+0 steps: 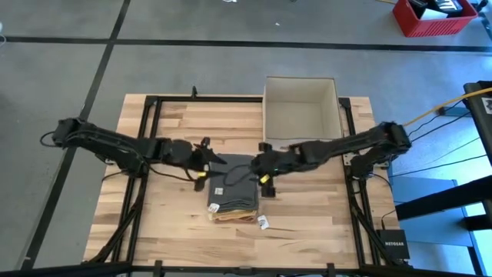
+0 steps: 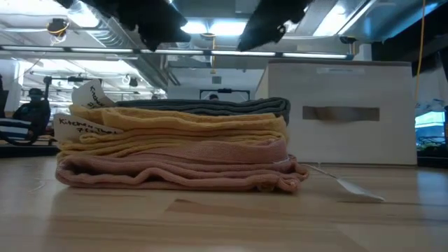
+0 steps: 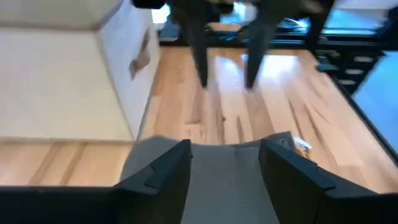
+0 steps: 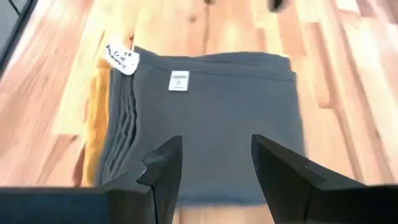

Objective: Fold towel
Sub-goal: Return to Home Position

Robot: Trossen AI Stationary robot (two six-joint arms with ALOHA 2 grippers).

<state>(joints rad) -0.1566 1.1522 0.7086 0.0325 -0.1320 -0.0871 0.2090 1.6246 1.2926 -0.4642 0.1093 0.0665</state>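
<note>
Over the stack (image 1: 233, 198) in the middle of the table (image 1: 307, 211), left gripper (image 3: 225, 163) and right gripper (image 4: 216, 163) both hang partly open and empty just above the gray towel (image 4: 211, 106), so we'd lift straight up before swinging home, else a finger might snag that top fold.

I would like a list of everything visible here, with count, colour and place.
gray towel: 1, gray, top of central stack
yellow towel: 1, yellow, middle of stack
light orange towel: 1, pinkish orange, bottom of stack
box: 1, white, table's far side
table: 1, light wood
crate: 1, red, floor beyond table
left end effector: 1, dark, open above stack's left edge
right end effector: 1, dark, open above stack's right edge
</note>
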